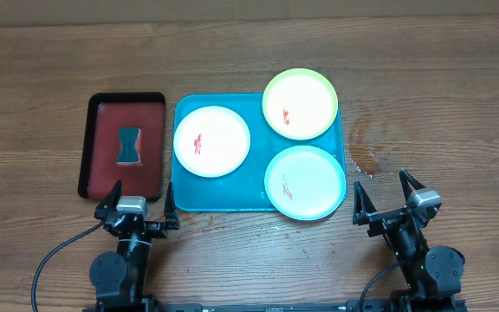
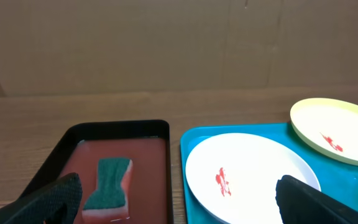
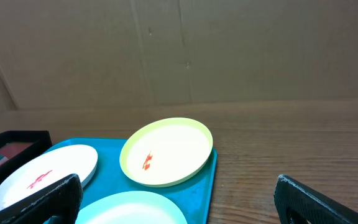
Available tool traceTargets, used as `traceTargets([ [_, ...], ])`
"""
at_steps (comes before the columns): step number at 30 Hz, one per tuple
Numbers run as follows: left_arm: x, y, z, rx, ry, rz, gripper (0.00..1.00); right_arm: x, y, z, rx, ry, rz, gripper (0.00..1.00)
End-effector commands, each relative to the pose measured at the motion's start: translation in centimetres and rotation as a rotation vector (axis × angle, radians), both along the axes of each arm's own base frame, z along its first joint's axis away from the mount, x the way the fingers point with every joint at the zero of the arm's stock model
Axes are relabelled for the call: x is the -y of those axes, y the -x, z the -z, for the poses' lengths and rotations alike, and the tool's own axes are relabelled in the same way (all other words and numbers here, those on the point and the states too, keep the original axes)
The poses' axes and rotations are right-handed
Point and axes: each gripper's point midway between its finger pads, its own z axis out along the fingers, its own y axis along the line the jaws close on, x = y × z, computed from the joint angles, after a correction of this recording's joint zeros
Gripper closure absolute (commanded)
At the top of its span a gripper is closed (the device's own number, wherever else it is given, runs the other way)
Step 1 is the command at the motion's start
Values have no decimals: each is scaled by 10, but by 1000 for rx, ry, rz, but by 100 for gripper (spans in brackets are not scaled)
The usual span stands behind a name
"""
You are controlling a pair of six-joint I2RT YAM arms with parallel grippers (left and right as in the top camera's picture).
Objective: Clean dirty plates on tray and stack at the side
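Claws spread wide and holding nothing: the left gripper and the right gripper hover low over the wooden table at its 6 o'clock edge. Each has its two black fingers parted in a broad V that points toward 12 o'clock. Both arms are folded back compactly behind their claws, wrists level, the right one angled slightly toward 11 o'clock.

From the left wrist camera, the dark fingers frame the bottom corners of the view. A green-topped sponge lies between them and ahead, flat in the middle of a black-rimmed dark red tray.

Just beside that tray, at its 3 o'clock, sits the turquoise tray, carrying all three plates, each with a red smear. The white plate lies at the tray's 9 o'clock, ahead and to the right of the left claw. The yellow-green plate sits at 1 o'clock, overhanging the far rim. The mint-aqua plate sits at 5 o'clock, lapping over the near right corner, at about 10 o'clock from the right claw and apart from it. None of the plates is stacked, and neither claw touches plate, tray or sponge.
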Motion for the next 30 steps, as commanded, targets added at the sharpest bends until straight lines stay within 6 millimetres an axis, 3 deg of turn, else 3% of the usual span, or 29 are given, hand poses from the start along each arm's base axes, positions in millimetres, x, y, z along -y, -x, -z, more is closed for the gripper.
traceTargets([
  [1,0,0,-3,18,-13,-1,0,0,0,1,7,2,-2,0],
  [6,8,3,-18,37,3,44,0,-3,1,-1,-5,-55,-21,0],
  [11,10,7,-35,3,13,51,0,-17,8,-16,4,-97,-106,0],
  [19,23,-2,-79,-79,28,132,0,-30,17,-43,-51,-99,-186,0],
  [25,27,-20,-115,-223,55,167,0,-29,16,-82,-129,-96,-181,0],
  [30,26,-36,-145,-366,61,175,0,-30,3,-116,-230,-99,-177,0],
])
